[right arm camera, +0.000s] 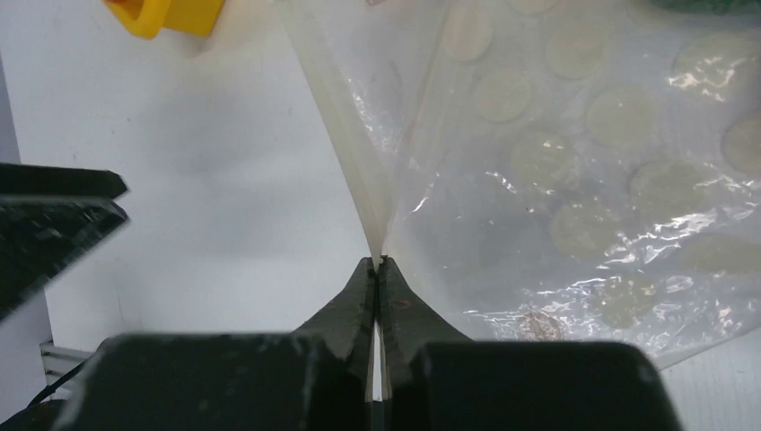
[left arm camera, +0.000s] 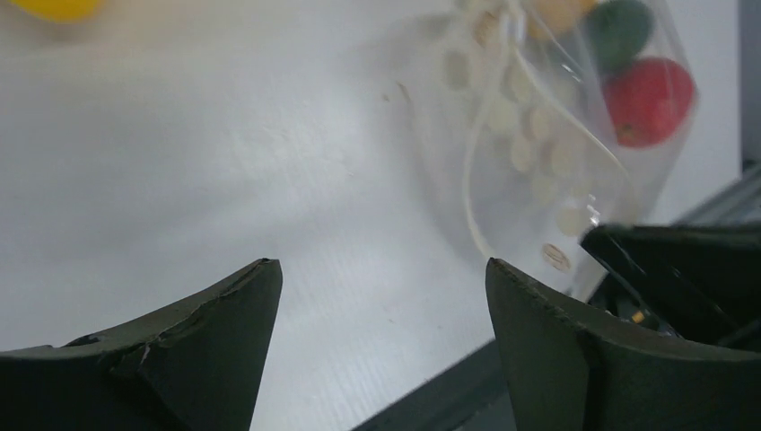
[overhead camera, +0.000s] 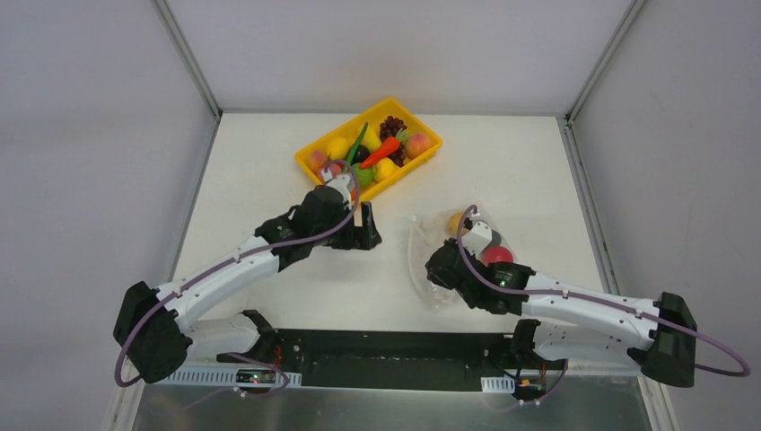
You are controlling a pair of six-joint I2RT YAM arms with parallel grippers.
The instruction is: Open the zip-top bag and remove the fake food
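The clear zip-top bag (overhead camera: 440,260) lies right of centre, its mouth to the left with the white zip strip (right arm camera: 345,144) spread open. Inside it I see a red ball (overhead camera: 496,255), a dark green piece (left arm camera: 619,31) and a yellow-orange fruit (overhead camera: 457,221). My right gripper (right arm camera: 377,262) is shut on the near end of the zip strip. My left gripper (overhead camera: 366,235) is open and empty, well above the table, left of the bag's mouth (left arm camera: 529,162) and apart from it.
A yellow tray (overhead camera: 311,160) at the back holds several fake foods: an orange carrot (overhead camera: 381,150), a peach (overhead camera: 416,144), a dark purple grape bunch (overhead camera: 392,126), yellow and green pieces. White walls enclose the table. A black base rail (overhead camera: 386,346) runs along the near edge.
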